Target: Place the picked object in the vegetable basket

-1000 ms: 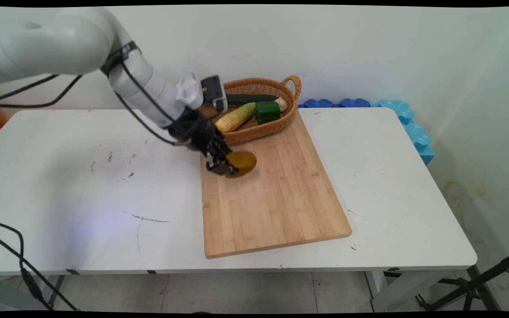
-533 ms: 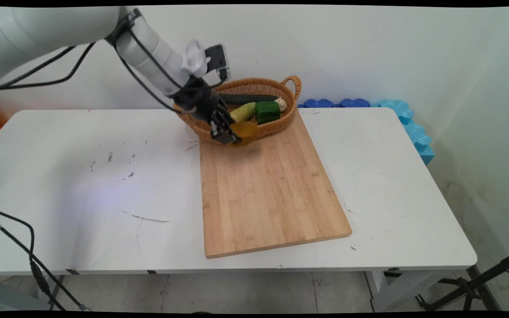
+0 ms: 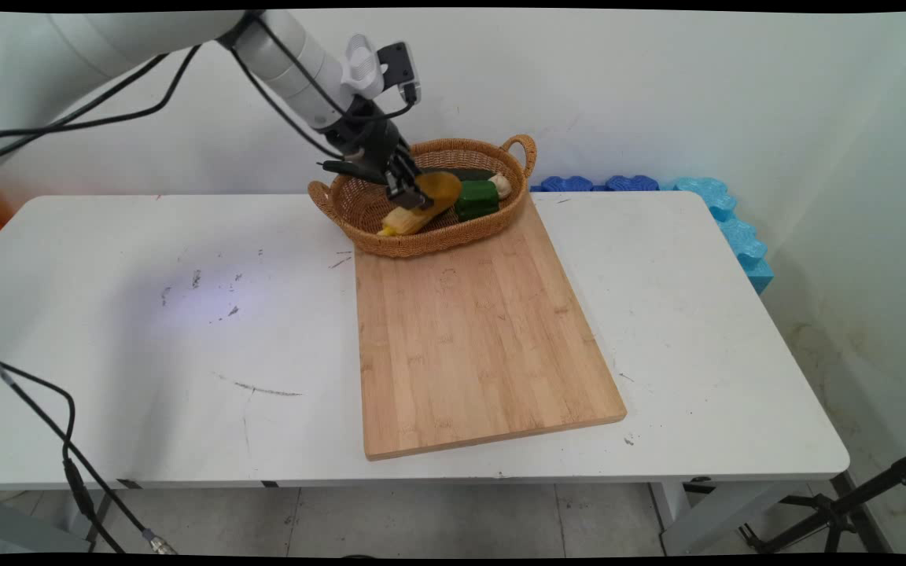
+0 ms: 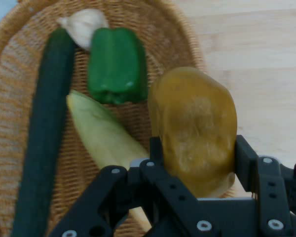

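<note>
While over basket (image 3: 421, 236), end effector (image 3: 408, 191) grips potato (image 4: 195, 128).

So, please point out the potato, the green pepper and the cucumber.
potato (image 4: 195, 128), hand view, middle of its brown skin
green pepper (image 4: 117, 64), hand view, middle of its side
cucumber (image 4: 45, 133), hand view, middle of its length
</note>
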`<state>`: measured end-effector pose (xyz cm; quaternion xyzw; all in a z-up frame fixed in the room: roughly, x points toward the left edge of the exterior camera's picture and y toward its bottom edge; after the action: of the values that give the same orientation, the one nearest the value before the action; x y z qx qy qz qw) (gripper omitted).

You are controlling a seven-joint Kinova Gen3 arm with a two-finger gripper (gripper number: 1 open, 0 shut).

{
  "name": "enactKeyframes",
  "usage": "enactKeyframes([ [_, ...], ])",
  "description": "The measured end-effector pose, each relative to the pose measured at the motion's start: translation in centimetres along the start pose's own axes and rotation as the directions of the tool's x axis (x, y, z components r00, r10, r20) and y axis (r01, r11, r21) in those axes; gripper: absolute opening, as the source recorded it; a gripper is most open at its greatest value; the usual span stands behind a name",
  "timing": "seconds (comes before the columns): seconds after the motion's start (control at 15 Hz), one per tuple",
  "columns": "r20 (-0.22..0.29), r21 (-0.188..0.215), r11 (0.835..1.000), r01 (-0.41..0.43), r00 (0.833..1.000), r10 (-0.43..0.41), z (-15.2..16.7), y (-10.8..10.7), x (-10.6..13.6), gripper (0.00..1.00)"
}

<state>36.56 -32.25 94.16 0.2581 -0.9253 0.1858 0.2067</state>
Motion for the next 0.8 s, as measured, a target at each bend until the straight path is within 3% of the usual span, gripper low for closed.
enactKeyframes([
  [0.4,0.023,0.038,0.999,-0.011,1.0,0.011,2.8,-3.4,0.6,0.0],
  [0.8,0.056,0.032,0.999,-0.028,0.998,0.027,5.5,-4.8,0.4,0.0],
])
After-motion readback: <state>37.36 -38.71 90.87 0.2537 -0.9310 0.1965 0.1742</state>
